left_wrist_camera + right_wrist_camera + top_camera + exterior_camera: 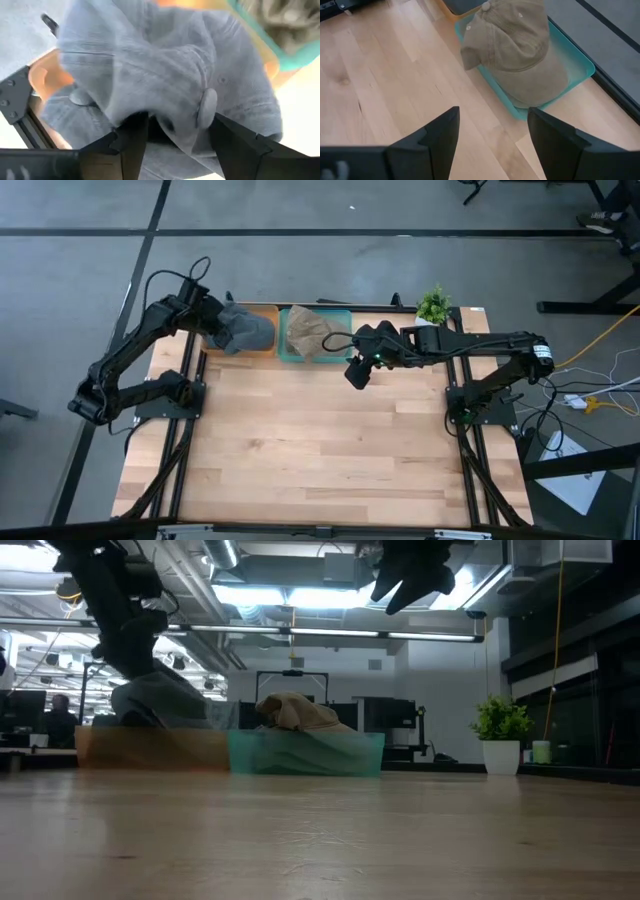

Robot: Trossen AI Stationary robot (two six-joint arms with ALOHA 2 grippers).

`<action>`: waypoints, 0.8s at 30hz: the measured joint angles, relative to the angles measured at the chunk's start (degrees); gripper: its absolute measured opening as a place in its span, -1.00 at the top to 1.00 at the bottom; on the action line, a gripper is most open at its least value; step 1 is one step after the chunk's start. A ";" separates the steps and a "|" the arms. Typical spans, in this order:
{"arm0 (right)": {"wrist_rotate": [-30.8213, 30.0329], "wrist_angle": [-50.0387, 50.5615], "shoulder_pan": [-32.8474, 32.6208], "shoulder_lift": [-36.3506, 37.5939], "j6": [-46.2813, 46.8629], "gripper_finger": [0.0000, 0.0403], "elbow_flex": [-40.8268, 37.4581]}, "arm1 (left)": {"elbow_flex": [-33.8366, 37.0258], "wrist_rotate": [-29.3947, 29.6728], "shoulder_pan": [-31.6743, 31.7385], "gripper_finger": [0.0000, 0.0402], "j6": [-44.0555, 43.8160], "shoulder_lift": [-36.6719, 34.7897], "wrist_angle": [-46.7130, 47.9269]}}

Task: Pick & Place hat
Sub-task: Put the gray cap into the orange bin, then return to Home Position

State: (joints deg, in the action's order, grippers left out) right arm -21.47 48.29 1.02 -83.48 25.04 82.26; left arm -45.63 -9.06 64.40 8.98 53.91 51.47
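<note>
High view: the left hand (222, 326) sits over the grey hat (245, 330) in the orange bin (262, 348), fingers parted, seemingly letting go. Lift straight up, clear of fabric. The right hand (357, 373) hovers wide near the tan hat (312, 332).

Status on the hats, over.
Left gripper open over grey cap in orange bin. Right gripper open, near tan cap. Nothing obstructing.

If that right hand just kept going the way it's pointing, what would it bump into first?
Probably the bare wooden table just short of the teal tray holding the tan cap; the right hand hangs open above it, though depth is hard to judge.
</note>
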 joint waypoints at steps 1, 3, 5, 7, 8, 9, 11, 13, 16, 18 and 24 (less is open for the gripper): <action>0.00 0.07 0.00 0.00 0.02 -0.15 0.00 | -0.55 -0.10 -0.02 -0.03 -0.89 -0.51 0.07; 0.02 0.07 0.00 0.00 -0.01 -0.15 0.00 | -1.93 -0.58 -0.02 -0.03 -2.91 -1.55 -0.12; 0.02 0.10 0.00 -0.01 -0.01 -0.15 0.00 | -3.60 -1.49 -0.02 -0.03 -4.82 -2.39 -0.20; 0.02 0.41 0.00 0.00 -0.01 -0.15 0.00 | -5.19 -2.71 -0.04 -0.03 -6.44 -3.25 -0.24; 0.02 0.73 0.00 0.00 -0.01 -0.15 0.00 | -5.89 -2.77 -0.06 -0.03 -7.42 -3.65 -0.24; 0.02 1.05 0.00 0.00 -0.01 -0.15 0.00 | -6.47 -2.74 -0.05 -0.03 -8.44 -3.97 -0.24; 0.02 1.54 0.00 0.00 -0.01 -0.15 0.00 | -7.42 -2.67 -0.04 -0.03 -10.51 -4.54 -0.21; 0.02 2.19 0.00 0.00 -0.01 -0.15 0.00 | -8.26 -2.69 -0.04 -0.03 -12.33 -5.17 -0.20; 0.02 3.14 0.00 0.00 0.25 -0.15 0.00 | -9.74 -2.92 -0.04 -0.03 -14.92 -5.81 -0.07; 0.03 3.23 0.00 0.00 0.36 -0.15 0.00 | -11.22 -3.97 -0.15 -0.03 -16.29 -6.12 -0.11; 1.16 2.03 0.00 0.00 4.26 -0.15 0.00 | -16.48 -11.44 -0.20 -0.03 -20.00 -6.23 -1.92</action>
State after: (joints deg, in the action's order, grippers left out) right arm -20.31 50.32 1.02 -83.48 29.31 82.26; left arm -62.11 -20.49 64.20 -11.03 47.68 49.55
